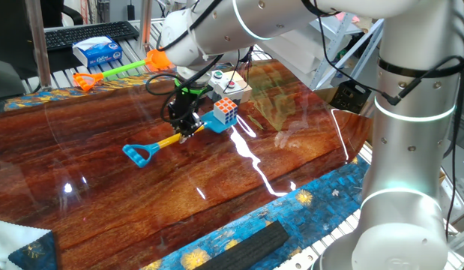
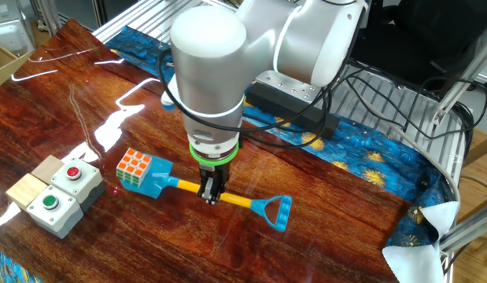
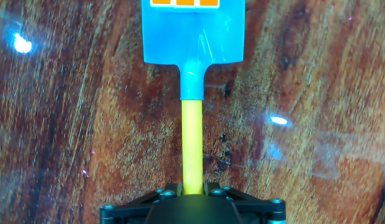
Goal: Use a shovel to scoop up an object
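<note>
The shovel is held just above the wooden table, light-blue blade forward, yellow shaft and blue D-handle behind. My gripper is shut on the yellow shaft at mid-length, its jaws pressed against both sides in the hand view. The Rubik's cube sits on the blade's front part; its orange squares show at the top edge of the hand view. The arm hides part of the shaft in one fixed view.
A grey box with a red button and a grey box with a green button stand left of the cube. An orange-bladed, green-shafted shovel lies at the table's far edge. A starry blue cloth borders the table.
</note>
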You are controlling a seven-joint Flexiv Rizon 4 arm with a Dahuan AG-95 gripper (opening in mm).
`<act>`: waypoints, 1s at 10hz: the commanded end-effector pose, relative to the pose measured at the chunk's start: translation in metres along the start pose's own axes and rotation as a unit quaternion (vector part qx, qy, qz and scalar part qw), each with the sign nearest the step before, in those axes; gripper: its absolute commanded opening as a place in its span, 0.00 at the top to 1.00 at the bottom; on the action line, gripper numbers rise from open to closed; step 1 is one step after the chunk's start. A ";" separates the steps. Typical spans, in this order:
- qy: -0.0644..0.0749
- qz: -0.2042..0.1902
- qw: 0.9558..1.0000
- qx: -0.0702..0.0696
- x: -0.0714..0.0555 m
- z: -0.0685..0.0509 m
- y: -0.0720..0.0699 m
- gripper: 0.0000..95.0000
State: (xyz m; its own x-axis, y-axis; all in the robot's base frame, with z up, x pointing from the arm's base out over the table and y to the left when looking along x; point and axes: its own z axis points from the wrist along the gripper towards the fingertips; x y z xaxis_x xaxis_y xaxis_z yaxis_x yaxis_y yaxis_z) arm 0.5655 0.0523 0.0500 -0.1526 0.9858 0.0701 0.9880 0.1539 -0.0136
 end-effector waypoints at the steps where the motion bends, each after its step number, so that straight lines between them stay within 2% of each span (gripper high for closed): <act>1: 0.002 0.013 1.000 0.008 0.000 -0.001 -0.002 1.00; 5: -0.002 0.020 1.000 0.024 0.000 -0.001 -0.002 1.00; 6: -0.005 0.037 0.999 0.031 0.000 -0.001 -0.002 1.00; 8: -0.010 0.067 0.997 0.033 0.000 -0.001 -0.002 1.00; 10: -0.020 0.076 0.996 0.034 0.001 0.001 -0.006 1.00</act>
State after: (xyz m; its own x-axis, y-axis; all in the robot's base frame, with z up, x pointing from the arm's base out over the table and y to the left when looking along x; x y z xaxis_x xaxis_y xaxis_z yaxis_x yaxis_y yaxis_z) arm 0.5623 0.0534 0.0490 -0.0231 0.9991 0.0344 0.9937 0.0267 -0.1085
